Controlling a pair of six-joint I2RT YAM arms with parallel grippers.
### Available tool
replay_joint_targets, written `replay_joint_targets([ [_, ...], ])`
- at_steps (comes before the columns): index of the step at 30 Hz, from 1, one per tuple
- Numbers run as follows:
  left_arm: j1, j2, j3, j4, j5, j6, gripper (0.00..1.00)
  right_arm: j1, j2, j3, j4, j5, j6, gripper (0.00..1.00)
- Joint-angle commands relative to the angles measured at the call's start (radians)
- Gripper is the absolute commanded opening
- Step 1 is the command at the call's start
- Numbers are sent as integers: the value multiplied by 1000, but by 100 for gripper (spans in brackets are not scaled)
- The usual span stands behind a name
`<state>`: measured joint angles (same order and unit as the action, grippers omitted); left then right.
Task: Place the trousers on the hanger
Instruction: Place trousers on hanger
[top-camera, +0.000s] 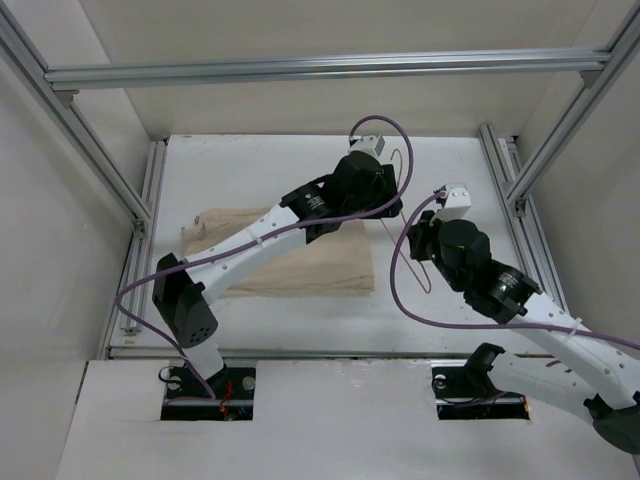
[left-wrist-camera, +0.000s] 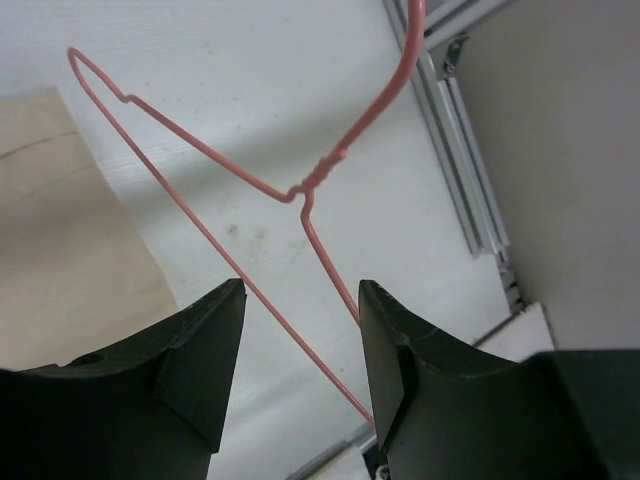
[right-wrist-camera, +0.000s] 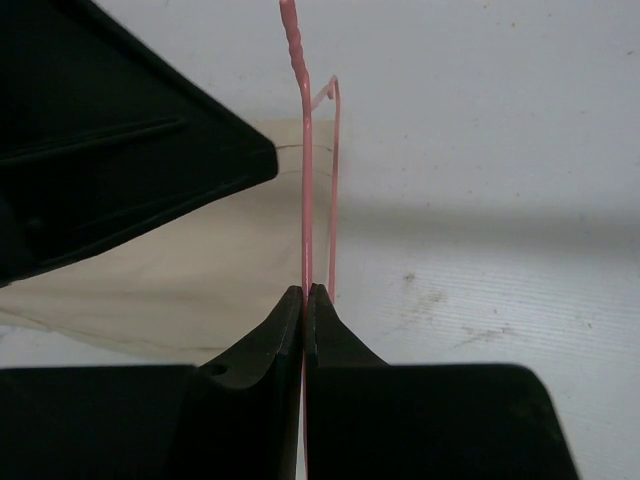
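You have one pair of trousers (top-camera: 322, 266) and one hanger (left-wrist-camera: 312, 182) to work with, and two arms over the white table (top-camera: 250, 170), each trailing one purple cable (top-camera: 400, 300). The trousers lie spread out on the left-centre of the table, partly under your left arm. The hanger is just off their right edge, between your two grippers. Your right gripper (right-wrist-camera: 305, 296) has its jaws pressed together on one strand of the pink wire, so it alone holds the hanger. Your left gripper (left-wrist-camera: 300, 350) stands about half open with two strands of the hanger passing through the gap. One runs close to the right-hand finger (left-wrist-camera: 395, 350), but you cannot tell whether it touches.
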<state>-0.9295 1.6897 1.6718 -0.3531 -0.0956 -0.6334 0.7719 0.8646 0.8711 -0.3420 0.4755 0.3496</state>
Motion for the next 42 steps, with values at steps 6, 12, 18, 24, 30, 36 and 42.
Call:
replay_joint_targets([
  [6, -18, 71, 129, 28, -228, 129, 46, 49, 24, 19, 63, 32, 42, 0],
  [12, -21, 116, 169, 31, -286, 147, 43, 77, 51, 25, 64, 67, 40, 0],
  [18, -21, 137, 172, 28, -303, 149, 33, 86, 59, 17, 69, 81, 40, 0],
  [24, -25, 154, 172, 20, -309, 149, 31, 96, 80, 19, 74, 95, 48, 0],
  [30, -19, 156, 166, 28, -316, 149, 29, 102, 83, 23, 84, 91, 45, 0],
  [36, -19, 146, 161, 34, -305, 153, 14, 102, 74, 9, 84, 77, 49, 0],
  [42, -24, 153, 157, 36, -312, 167, 11, 102, 65, 3, 84, 58, 66, 0],
])
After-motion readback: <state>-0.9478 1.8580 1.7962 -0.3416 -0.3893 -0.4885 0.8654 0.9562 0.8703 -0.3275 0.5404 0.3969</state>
